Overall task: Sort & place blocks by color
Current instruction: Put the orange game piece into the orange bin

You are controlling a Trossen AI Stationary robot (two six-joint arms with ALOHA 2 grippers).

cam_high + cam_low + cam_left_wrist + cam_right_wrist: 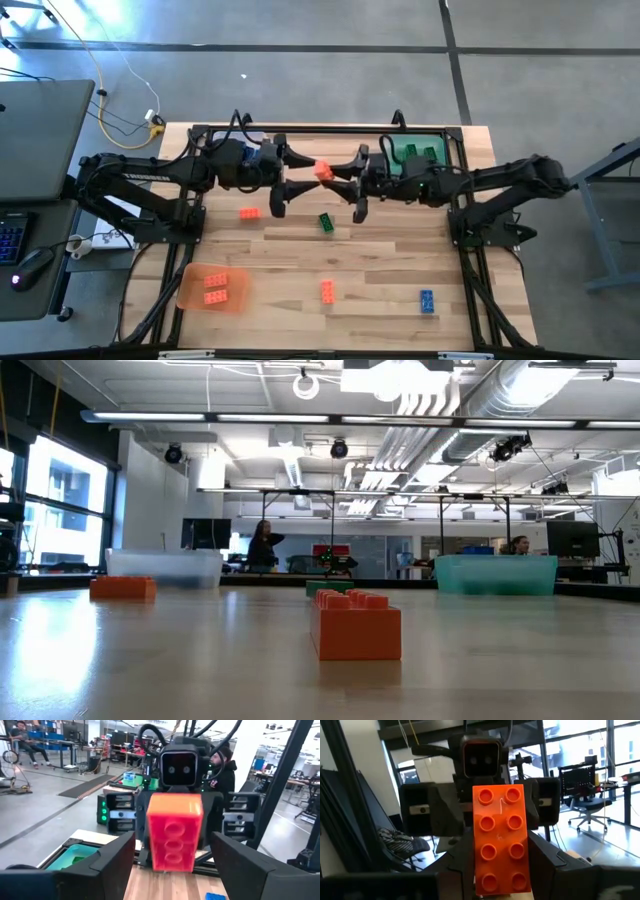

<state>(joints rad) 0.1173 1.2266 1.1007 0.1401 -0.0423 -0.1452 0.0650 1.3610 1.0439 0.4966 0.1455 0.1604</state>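
So the orange-red block [323, 171] is up in the air over the far middle of the table [380, 270], right between the two arms; it's a chunky plastic brick, two rows of four round studs on one face, three hollow sockets showing on the underside from the left wrist view [174, 831]; the right wrist view shows the studded face [501, 837].

The right pincer [336, 172] is clamped on that block, fingers either side of it; the left pincer [300, 171] faces it from the other side with its fingers spread apart, block sitting just at the gap, not squeezed as far as I can see.

Counting the rest of the blocks from the high view: orange-red ones, six total; the held one, one [249, 213] lying on the table left of middle, one [327, 292] near the front middle, and two [215, 289] inside the orange tray [186, 290] at the near left... so that's five actually, not six; one green block [327, 222] on the table below the pincers; one blue block [427, 301] near right. A green tray [447, 148] sits far right with dark green blocks [417, 153] in it, can't count those properly.

Low view has an orange-red block [356, 625] up close.
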